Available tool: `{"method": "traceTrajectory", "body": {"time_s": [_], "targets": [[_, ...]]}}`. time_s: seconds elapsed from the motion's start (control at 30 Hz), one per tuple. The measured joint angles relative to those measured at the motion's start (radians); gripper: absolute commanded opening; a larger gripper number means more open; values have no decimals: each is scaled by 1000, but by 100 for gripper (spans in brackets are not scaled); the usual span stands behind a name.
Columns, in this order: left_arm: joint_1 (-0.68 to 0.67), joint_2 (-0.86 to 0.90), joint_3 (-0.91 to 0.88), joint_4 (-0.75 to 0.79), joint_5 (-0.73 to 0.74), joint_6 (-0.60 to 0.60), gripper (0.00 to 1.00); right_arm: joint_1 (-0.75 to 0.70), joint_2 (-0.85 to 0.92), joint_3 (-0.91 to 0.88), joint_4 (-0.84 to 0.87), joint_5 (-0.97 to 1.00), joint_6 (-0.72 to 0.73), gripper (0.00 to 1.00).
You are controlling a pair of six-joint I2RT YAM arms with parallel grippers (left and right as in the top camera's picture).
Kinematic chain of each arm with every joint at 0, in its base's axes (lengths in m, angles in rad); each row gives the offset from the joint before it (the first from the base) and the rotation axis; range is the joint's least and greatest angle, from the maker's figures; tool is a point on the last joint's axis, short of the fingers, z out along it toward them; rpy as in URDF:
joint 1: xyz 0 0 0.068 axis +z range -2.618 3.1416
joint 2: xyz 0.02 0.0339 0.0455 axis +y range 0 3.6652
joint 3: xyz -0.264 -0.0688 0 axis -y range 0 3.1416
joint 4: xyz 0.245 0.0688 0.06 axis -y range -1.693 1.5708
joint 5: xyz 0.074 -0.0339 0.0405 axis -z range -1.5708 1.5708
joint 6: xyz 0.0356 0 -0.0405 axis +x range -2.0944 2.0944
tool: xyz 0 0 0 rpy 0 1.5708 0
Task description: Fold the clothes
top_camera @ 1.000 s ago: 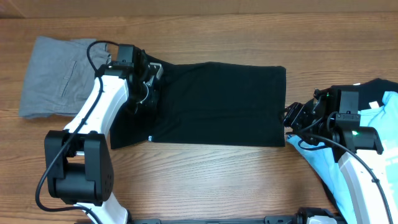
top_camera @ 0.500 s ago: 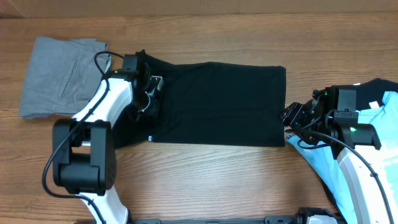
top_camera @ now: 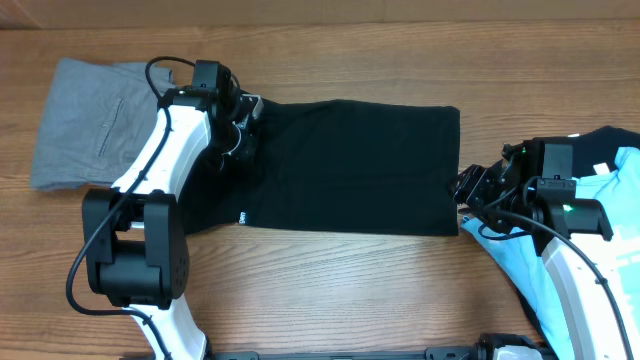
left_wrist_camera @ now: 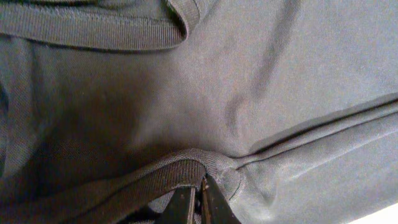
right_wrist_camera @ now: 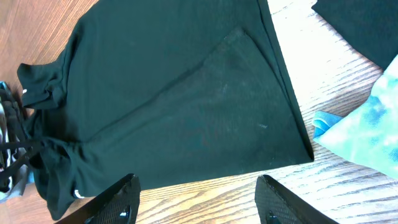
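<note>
A large black T-shirt [top_camera: 350, 165] lies spread flat across the middle of the table, its small white label [top_camera: 241, 217] near the front left corner. My left gripper [top_camera: 240, 138] sits at the shirt's left end. In the left wrist view this gripper [left_wrist_camera: 200, 188] is shut, pinching a ribbed band of the black fabric [left_wrist_camera: 155, 177]. My right gripper [top_camera: 470, 193] hovers just off the shirt's right edge. It stands open over bare wood [right_wrist_camera: 198, 194], and the black T-shirt [right_wrist_camera: 174, 99] lies beyond its fingertips.
A grey garment [top_camera: 90, 125] lies folded at the far left. At the right edge, under my right arm, a light blue T-shirt [top_camera: 625, 165] and another black garment [top_camera: 600, 140] lie bunched together, also seen as blue cloth [right_wrist_camera: 367, 130] and black cloth [right_wrist_camera: 354, 25].
My left gripper has shut on the shirt's left end. The right arm has stayed still.
</note>
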Motion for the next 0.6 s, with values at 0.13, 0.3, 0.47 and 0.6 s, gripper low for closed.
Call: {"method": "traceTrajectory", "body": {"time_s": [0.13, 0.3, 0.47, 0.6], "targets": [[-1, 0, 0, 32, 0, 2, 42, 0, 0, 0, 1, 0, 1, 63], [-6, 0, 1, -23, -13, 12, 37, 0, 0, 0, -10, 0, 0, 63], [41, 6, 71, -264, -81, 21, 31, 0, 0, 0, -14, 0, 0, 64], [142, 6, 118, -347, -120, 35, 32, 0, 0, 0, -14, 0, -3, 66]]}}
